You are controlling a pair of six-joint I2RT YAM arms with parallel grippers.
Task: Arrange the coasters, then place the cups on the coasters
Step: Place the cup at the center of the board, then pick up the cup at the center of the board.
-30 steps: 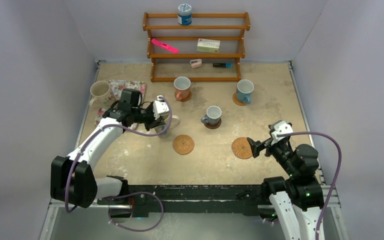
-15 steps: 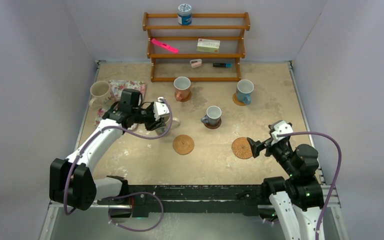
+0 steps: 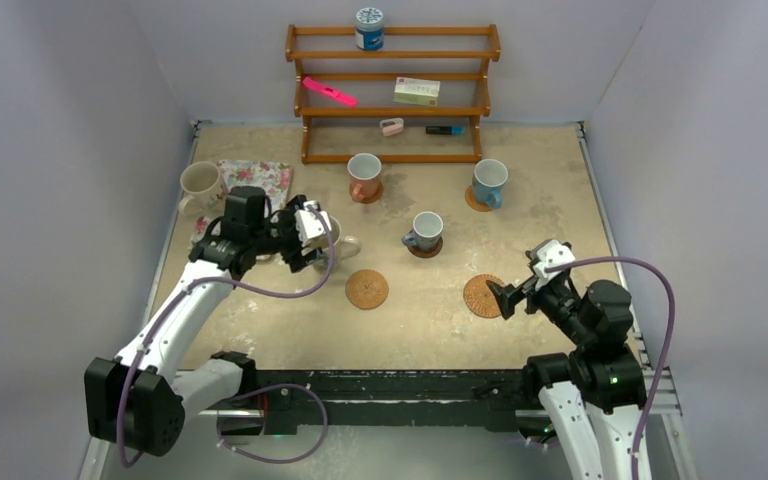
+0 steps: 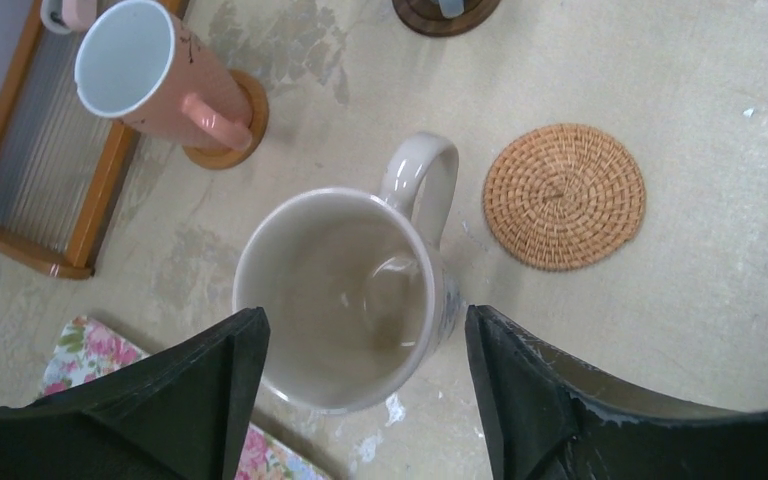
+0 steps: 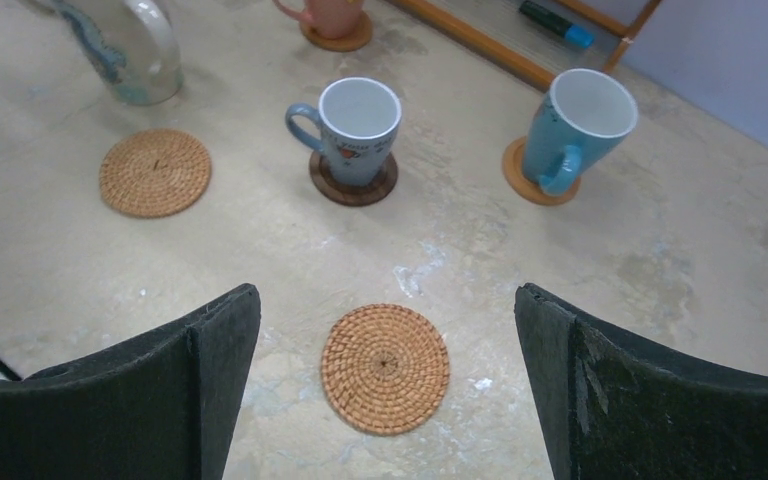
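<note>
Straddling cream mug [image 4: 335,295] with left gripper [image 4: 363,322], released | hovering right gripper [image 5: 385,300], spread, over woven coaster [image 3: 483,296] at 5 o'clock of grey-blue mug [image 3: 426,230]

The mug [image 4: 335,300] is showing cream, the woven coaster [image 4: 564,196] is glowing tan-orange, and the cloth mat [image 4: 90,355] is showing pink florals.

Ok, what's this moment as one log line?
left gripper open | cream mug beside coaster, not on it | right gripper open, empty
</note>
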